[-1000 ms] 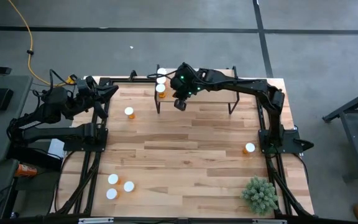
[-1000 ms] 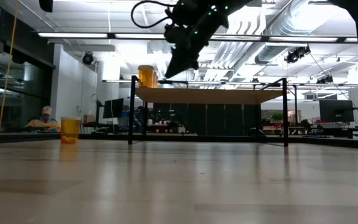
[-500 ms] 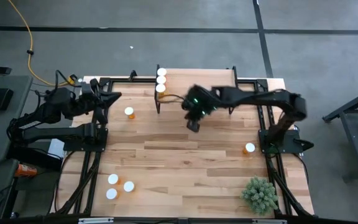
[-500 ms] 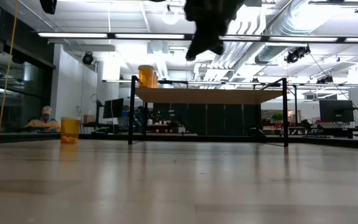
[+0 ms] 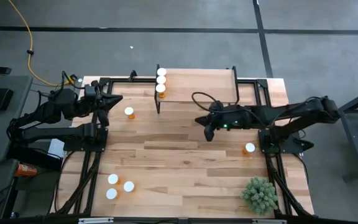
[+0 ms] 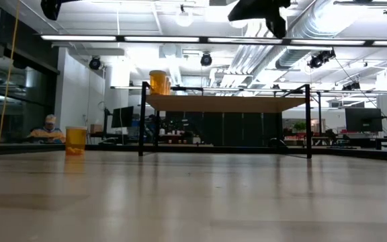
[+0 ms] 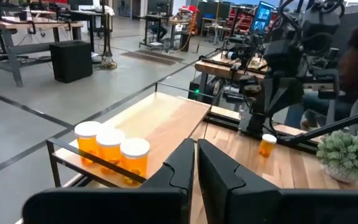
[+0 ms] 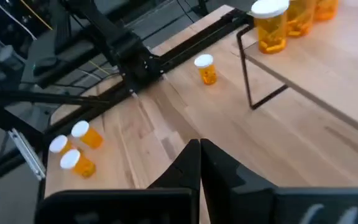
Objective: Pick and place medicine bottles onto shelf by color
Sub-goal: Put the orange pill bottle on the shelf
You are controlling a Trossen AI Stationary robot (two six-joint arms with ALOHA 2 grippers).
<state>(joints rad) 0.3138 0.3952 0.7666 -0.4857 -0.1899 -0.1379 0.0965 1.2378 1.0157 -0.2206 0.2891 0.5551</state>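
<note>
Three orange medicine bottles with white caps [image 5: 161, 79] stand in a row at the left end of the shelf [image 5: 201, 87]. They also show in the left wrist view [image 7: 110, 148] and the low view [image 6: 158, 82]. Another bottle [image 5: 129, 112] stands on the table left of the shelf, three more [image 5: 118, 186] near the front left, and one [image 5: 249, 148] at the right. My right gripper [image 5: 207, 132] is shut and empty, high over the table in front of the shelf. My left gripper [image 5: 114, 99] is shut and empty, up at the far left.
A small green plant [image 5: 260, 194] stands at the table's near right corner. The arm bases and black frames run along the left [image 5: 86, 134] and right [image 5: 278, 140] edges. Bare wood [image 5: 185, 162] lies in the table's middle.
My right gripper has drawn back from the shelf's left end, going toward the table's right and near edges and rising in the low view, shut and empty throughout. The bottles on the shelf have stayed where they were.
</note>
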